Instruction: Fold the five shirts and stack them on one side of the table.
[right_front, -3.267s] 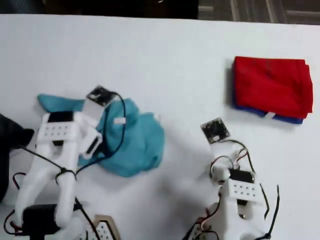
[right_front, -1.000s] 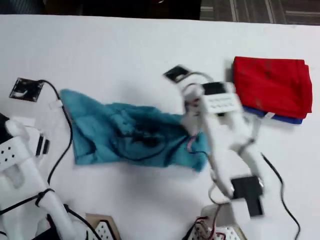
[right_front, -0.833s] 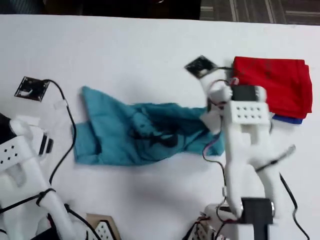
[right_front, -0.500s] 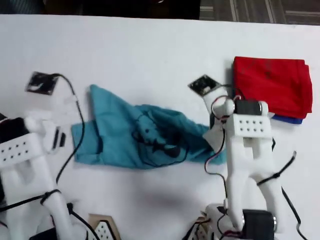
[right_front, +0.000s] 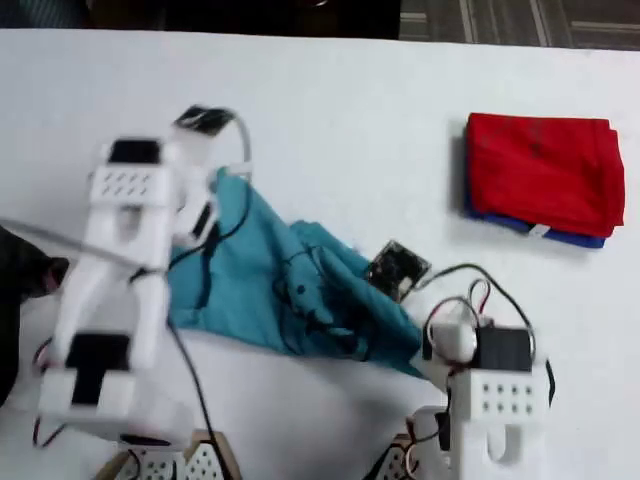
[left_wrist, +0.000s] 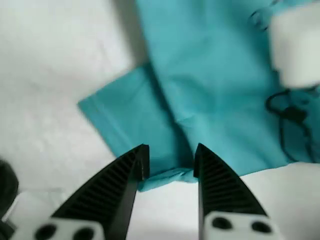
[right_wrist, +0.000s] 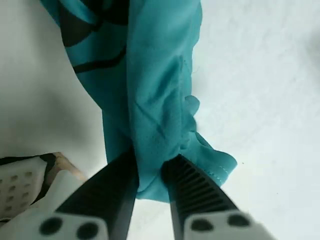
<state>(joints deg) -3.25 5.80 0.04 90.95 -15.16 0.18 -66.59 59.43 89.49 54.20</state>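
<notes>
The teal shirt (right_front: 290, 290) lies rumpled and slantwise across the middle of the table (right_front: 330, 90), not yet flat, so the step in hand looks like spreading it out before folding (the red shirt (right_front: 545, 170) already sits folded on a blue one (right_front: 575, 238), well apart on the right side). The right gripper (right_wrist: 150, 167) has its jaws pressed onto a bunched corner of the cloth. The left gripper (left_wrist: 170, 160) hangs with jaws spread, straddling the hem at the opposite end without pinching it. Next, I judge, the left must close on that hem, then both draw apart to pull the shirt taut.
</notes>
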